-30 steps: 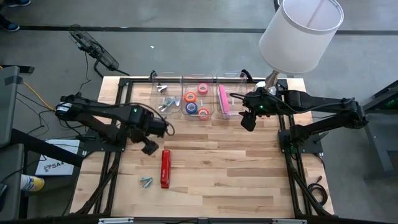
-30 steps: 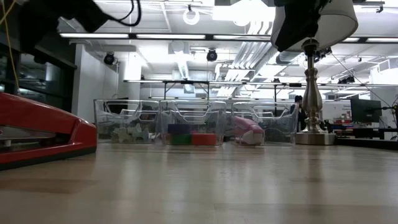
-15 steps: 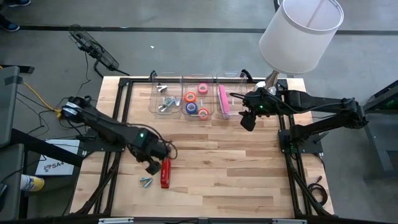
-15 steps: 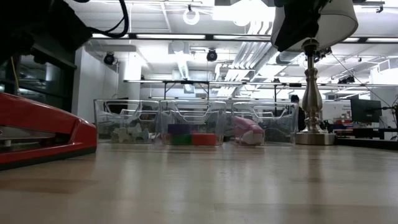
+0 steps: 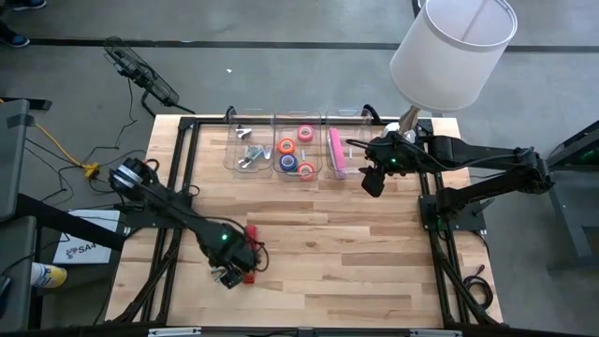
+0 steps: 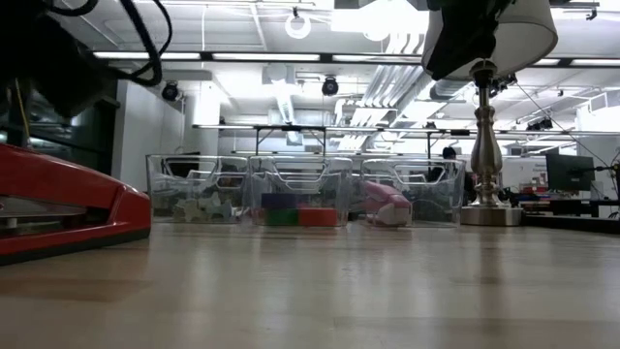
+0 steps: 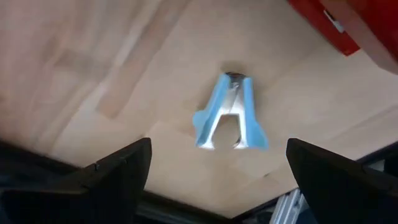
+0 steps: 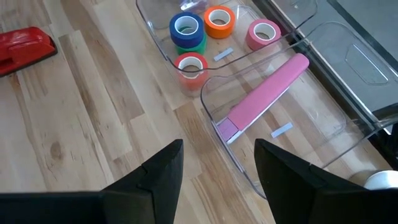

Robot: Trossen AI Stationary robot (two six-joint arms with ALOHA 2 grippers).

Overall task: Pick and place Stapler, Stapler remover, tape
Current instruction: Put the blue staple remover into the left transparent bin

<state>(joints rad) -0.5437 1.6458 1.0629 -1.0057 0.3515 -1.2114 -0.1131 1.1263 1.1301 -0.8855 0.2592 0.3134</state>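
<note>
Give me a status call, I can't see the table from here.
Left gripper open, above blue staple remover beside red stapler. Right gripper empty, hovering by bins; pink stapler and tape rolls binned. Nothing in the way.

Red stapler (image 7: 348, 25) crowds blue staple remover (image 7: 229, 115); bare wood elsewhere around it.

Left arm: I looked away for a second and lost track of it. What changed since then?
The left arm swung toward the table's near edge; its open tool now hangs over the blue staple remover beside the red stapler, holding nothing. The right tool, pink stapler and tape rolls in the bins stayed put.
</note>
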